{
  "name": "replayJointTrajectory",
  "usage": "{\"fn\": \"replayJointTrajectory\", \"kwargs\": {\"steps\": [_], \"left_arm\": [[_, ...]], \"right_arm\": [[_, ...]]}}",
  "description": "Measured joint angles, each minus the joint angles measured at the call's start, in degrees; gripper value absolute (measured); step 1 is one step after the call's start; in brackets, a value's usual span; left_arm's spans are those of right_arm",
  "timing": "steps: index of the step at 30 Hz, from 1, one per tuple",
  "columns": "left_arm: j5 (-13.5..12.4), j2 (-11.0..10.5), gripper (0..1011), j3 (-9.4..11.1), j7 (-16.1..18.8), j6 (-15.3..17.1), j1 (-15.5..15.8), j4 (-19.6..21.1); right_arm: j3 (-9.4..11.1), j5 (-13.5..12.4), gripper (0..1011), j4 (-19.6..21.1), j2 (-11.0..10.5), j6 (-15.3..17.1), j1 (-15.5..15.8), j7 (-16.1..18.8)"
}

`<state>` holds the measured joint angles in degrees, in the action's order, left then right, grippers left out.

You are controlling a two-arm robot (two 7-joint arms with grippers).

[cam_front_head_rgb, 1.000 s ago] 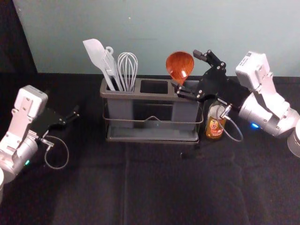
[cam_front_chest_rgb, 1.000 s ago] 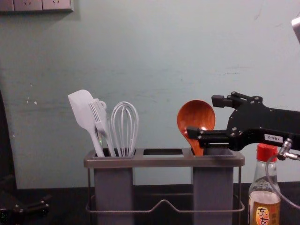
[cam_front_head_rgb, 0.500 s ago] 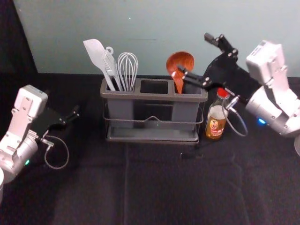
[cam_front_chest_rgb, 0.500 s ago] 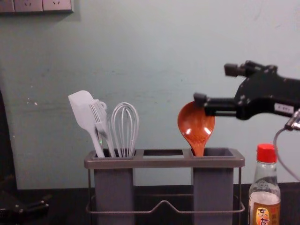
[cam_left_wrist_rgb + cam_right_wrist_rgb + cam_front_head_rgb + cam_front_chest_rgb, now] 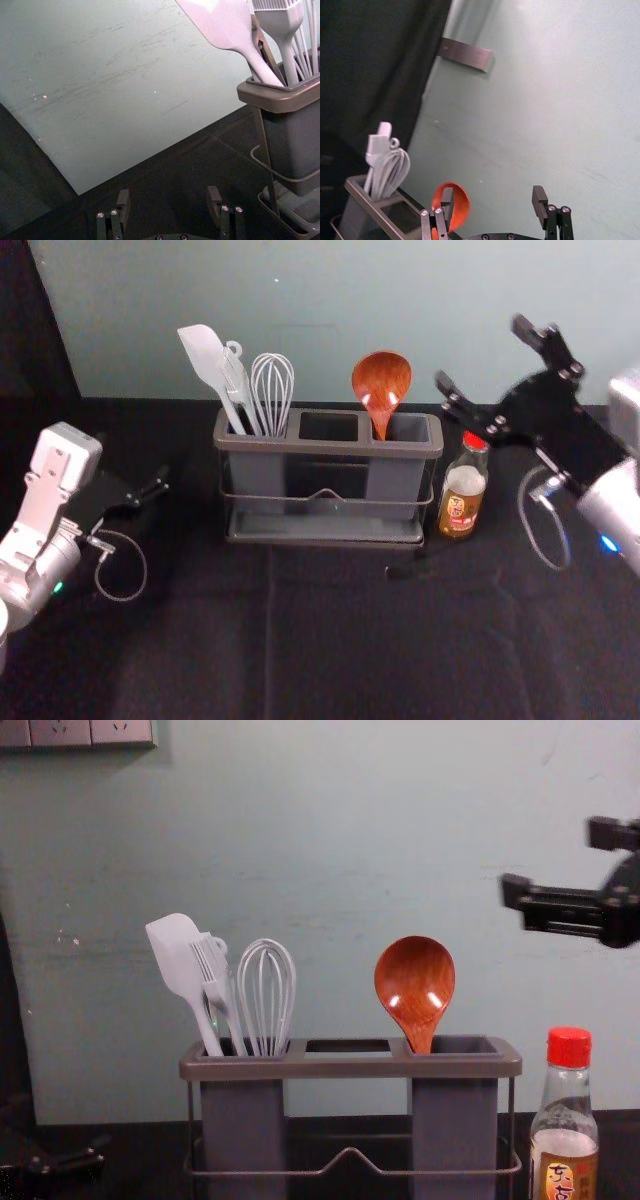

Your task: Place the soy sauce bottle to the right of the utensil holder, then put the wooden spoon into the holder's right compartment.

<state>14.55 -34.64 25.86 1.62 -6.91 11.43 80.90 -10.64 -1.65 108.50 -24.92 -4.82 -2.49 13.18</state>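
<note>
The wooden spoon (image 5: 382, 382) stands bowl-up in the right compartment of the utensil holder (image 5: 328, 448); in the chest view the spoon (image 5: 415, 982) rests at that compartment's left side. Close beside the holder's right end, the soy sauce bottle (image 5: 463, 487) stands upright with its red cap on. My right gripper (image 5: 482, 358) is open and empty, up and to the right of the spoon; in the right wrist view this gripper (image 5: 492, 202) has its fingers wide apart. My left gripper (image 5: 160, 483) is parked left of the holder, open in the left wrist view (image 5: 167, 202).
A white spatula (image 5: 178, 955), a brush (image 5: 212, 970) and a whisk (image 5: 266, 995) stand in the holder's left compartment. The middle compartment (image 5: 329, 426) holds nothing visible. A wall (image 5: 330, 840) rises behind the dark-covered table (image 5: 330, 640).
My right gripper has let go of the spoon and drawn up and to the right, away from it. The spoon stays in the compartment, shifted slightly. The left arm has not moved.
</note>
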Motion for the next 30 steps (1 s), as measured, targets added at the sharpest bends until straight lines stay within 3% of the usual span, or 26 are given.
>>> {"fn": "replayJointTrajectory", "kwargs": {"steps": [6, 9, 16, 22, 30], "left_arm": [[0.0, 0.0, 1005, 0.0, 0.0, 0.0, 0.0, 0.0], [0.0, 0.0, 1005, 0.0, 0.0, 0.0, 0.0, 0.0], [0.0, 0.0, 1005, 0.0, 0.0, 0.0, 0.0, 0.0], [0.0, 0.0, 1005, 0.0, 0.0, 0.0, 0.0, 0.0], [0.0, 0.0, 1005, 0.0, 0.0, 0.0, 0.0, 0.0]], "right_arm": [[3.5, 0.41, 1002, 2.39, 0.83, -1.9, 6.58, -3.44], [4.89, 1.81, 1002, 3.17, 1.59, -3.86, 10.24, -5.64], [7.13, 5.02, 1003, 3.23, 5.29, -8.26, 17.39, -11.64], [7.67, 5.88, 1003, 0.42, 7.84, -9.63, 20.02, -13.71], [7.93, 3.13, 1003, -4.13, 9.19, -8.43, 19.47, -11.27]]}}
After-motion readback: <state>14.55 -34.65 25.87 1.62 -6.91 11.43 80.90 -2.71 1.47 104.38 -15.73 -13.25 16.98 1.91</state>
